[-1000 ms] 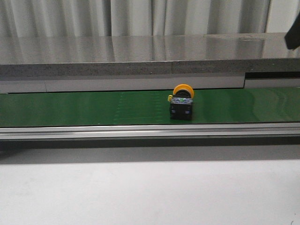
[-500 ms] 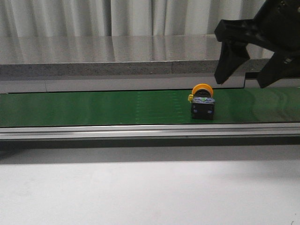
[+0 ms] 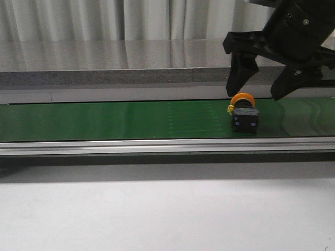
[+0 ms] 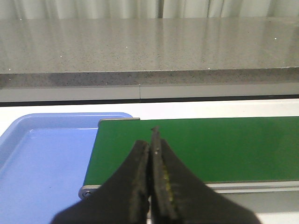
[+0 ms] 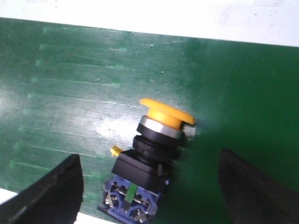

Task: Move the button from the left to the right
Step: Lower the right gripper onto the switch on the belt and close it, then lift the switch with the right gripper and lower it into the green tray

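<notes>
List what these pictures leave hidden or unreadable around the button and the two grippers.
- Button markings: too small in the front view, blurred in the right wrist view.
- Right gripper: upper part cut off by the front view's edge.
- Left gripper: absent from the front view.
- Blue tray: cut off by the left wrist view's edge.

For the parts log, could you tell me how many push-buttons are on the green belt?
1. The button lies on the green belt, toward its right side, below the right gripper.

Bright and even all over. Soft shine on the grey counter (image 3: 131, 57). Pale glare patch on the green belt (image 5: 93, 126). Slightly blurry close up.
</notes>
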`<state>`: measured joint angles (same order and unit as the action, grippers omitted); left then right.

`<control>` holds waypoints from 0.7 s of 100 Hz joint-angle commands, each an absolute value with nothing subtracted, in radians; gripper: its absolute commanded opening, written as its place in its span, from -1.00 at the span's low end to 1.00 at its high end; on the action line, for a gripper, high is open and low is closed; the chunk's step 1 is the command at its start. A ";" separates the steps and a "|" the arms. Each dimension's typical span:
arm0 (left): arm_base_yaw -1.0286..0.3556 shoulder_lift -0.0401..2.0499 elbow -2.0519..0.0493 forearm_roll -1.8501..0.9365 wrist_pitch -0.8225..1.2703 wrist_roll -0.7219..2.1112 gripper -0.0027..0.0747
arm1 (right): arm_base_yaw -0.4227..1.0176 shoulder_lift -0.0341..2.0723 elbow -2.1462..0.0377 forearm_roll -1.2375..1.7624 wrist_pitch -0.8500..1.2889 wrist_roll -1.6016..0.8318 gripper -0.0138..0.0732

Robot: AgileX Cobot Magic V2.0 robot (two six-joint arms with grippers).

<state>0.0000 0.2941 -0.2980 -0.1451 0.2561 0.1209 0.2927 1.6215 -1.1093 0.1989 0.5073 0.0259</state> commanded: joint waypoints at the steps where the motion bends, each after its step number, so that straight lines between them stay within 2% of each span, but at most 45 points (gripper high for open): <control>1: -0.006 0.301 -0.326 -0.148 0.171 0.123 -0.98 | 0.292 1.595 -1.143 0.207 0.470 0.023 0.68; 33: -0.006 0.301 -0.326 -0.148 0.171 0.123 -0.98 | 0.292 1.663 -1.143 0.204 0.503 0.022 0.64; 39: -0.006 0.301 -0.326 -0.148 0.171 0.123 -0.98 | 0.292 1.672 -1.143 0.202 0.515 0.022 0.50; 46: -0.006 0.301 -0.326 -0.148 0.171 0.123 -0.98 | 0.292 1.674 -1.143 0.201 0.528 0.022 0.26; 47: -0.006 0.301 -0.326 -0.148 0.171 0.123 -0.98 | 0.292 1.674 -1.143 0.201 0.530 0.022 0.15; 48: -0.006 0.301 -0.326 -0.148 0.171 0.123 -0.98 | 0.292 1.674 -1.143 0.200 0.531 0.022 0.15; 52: -0.006 0.301 -0.326 -0.148 0.171 0.123 -0.98 | 0.292 1.672 -1.144 0.200 0.534 0.022 -0.10; 57: -0.006 0.301 -0.326 -0.148 0.171 0.123 -0.98 | 0.292 1.670 -1.146 0.200 0.539 0.022 -0.31; 64: -0.006 0.301 -0.326 -0.148 0.171 0.123 -0.98 | 0.292 1.664 -1.147 0.200 0.544 0.022 -0.46; 70: -0.006 0.301 -0.326 -0.148 0.171 0.123 -0.98 | 0.291 1.654 -1.147 0.199 0.547 0.022 -0.48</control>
<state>0.0000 0.2941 -0.2980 -0.1451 0.2561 0.1209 0.2927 1.7089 -1.1163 0.1901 0.5599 0.0242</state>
